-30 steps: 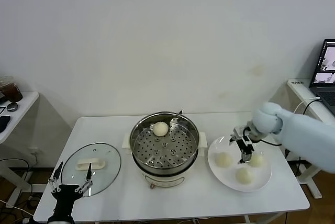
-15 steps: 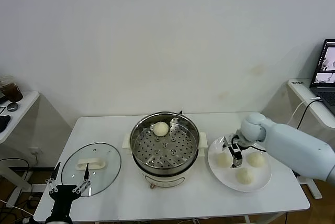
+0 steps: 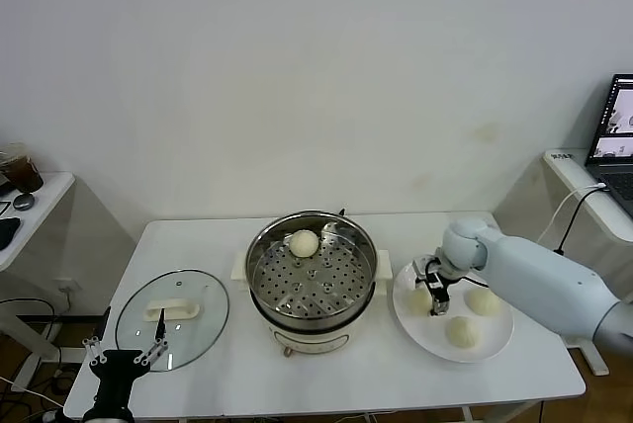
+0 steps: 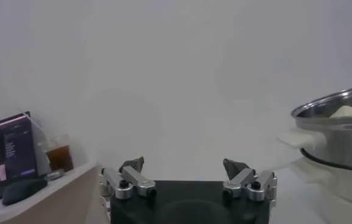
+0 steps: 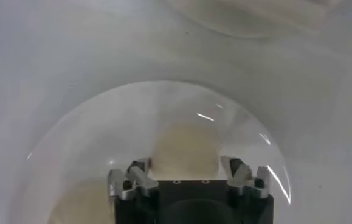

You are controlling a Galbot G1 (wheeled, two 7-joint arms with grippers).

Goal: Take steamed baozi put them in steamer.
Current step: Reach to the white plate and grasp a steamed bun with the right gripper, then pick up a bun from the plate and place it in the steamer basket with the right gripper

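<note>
Jaws on the right gripper [image 3: 431,296] are standing either side of a bun, fingers straddling it closely in the right wrist view, though I cannot say whether they are truly pressing it yet. That gripper is reaching down over the white plate [image 3: 497,339], onto the steamed baozi [image 3: 423,297] nearest the steamer [image 3: 311,267], which makes sense as the shortest carry across. Two more buns are sitting on the plate, one [image 3: 484,299] farther out to the right and one [image 3: 460,329] toward the front edge, well apart so the fingers are getting room to come down around a single bun.

One bun [image 3: 303,242] is already lying on the perforated tray at the back of the pot, leaving the near holes free for the rest. Over on the left, the glass lid [image 3: 172,311] is lying flat on the table [image 3: 356,374], keeping the pot open. Parked well above the table by that front corner, the left gripper [image 4: 188,182] is showing its fingers spread wide, holding nothing, waiting. By my reckoning the pick is just being made, with three buns to go.
</note>
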